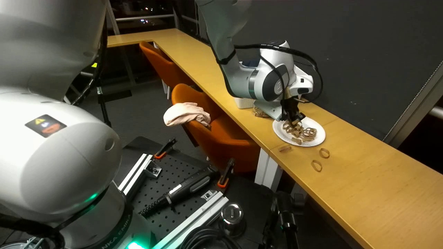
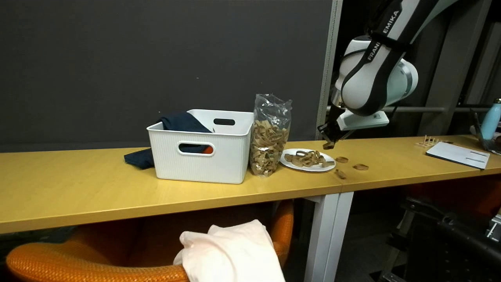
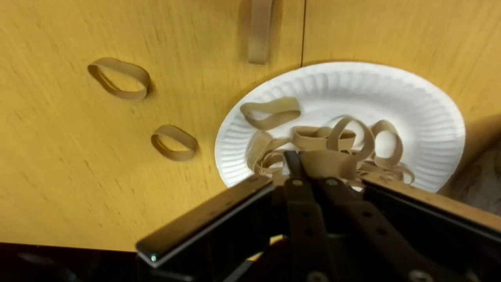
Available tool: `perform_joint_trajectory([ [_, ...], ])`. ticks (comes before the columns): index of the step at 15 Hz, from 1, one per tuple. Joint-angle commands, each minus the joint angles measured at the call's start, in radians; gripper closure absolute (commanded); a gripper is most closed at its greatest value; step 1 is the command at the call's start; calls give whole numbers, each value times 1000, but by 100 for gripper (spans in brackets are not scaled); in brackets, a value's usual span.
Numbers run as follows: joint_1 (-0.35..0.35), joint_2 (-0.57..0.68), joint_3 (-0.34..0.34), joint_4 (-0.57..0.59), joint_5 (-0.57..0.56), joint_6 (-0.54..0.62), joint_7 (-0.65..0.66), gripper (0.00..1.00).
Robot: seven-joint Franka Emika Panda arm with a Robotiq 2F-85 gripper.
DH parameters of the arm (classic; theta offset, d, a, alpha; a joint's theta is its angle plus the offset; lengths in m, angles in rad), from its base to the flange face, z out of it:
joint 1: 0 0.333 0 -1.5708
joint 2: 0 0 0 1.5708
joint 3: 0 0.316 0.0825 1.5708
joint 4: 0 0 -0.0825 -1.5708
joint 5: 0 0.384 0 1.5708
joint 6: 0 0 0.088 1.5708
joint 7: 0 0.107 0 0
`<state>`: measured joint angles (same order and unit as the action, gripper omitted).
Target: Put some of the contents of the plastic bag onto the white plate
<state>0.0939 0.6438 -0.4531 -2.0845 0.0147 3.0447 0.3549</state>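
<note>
Plastic bag, one: clear, crinkled, standing on the table between the white tub and the white plate, close beside both; contact with either cannot be told. Long axis upright, top end pointing up and leaning slightly to the plate's side in an exterior view. Lower, larger part filled with tan bands, too many to count.

White plate, one: round, fluted rim, flat on the table. Bears a heap of overlapping bands; exact number cannot be told.

Loose bands, three: on the table beside the plate, apart from one another. Two are open loops, long axes slanting from upper left to lower right in the wrist view; the third shows as a strip, long axis close to vertical there, cut by that view's upper edge.

Gripper, one: above the table near the plate, tips downward, fingers clenched on one band. This juts to the right of the fingertips in the wrist view; its far end blends with the heap, so its full axis cannot be told.

Dark blue cloth, two visible portions: one over the tub's rim, one on the table.

Orange chairs, two. Pale cloth, one, draped over a chair back. Blue bottle, one.
</note>
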Motion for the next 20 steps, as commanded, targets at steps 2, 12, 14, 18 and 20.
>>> perform_joint_trajectory([
  [2, -12, 64, -33, 111, 5, -14, -18, 100],
  [12, -2, 142, -57, 180, 10, -20, -16, 32],
  [14, 19, 112, -74, 142, 6, -37, -16, 17],
  [18, 78, 2, -117, 7, -12, -86, -11, 0],
  [20, 98, -28, -121, -40, -21, -88, -7, 0],
])
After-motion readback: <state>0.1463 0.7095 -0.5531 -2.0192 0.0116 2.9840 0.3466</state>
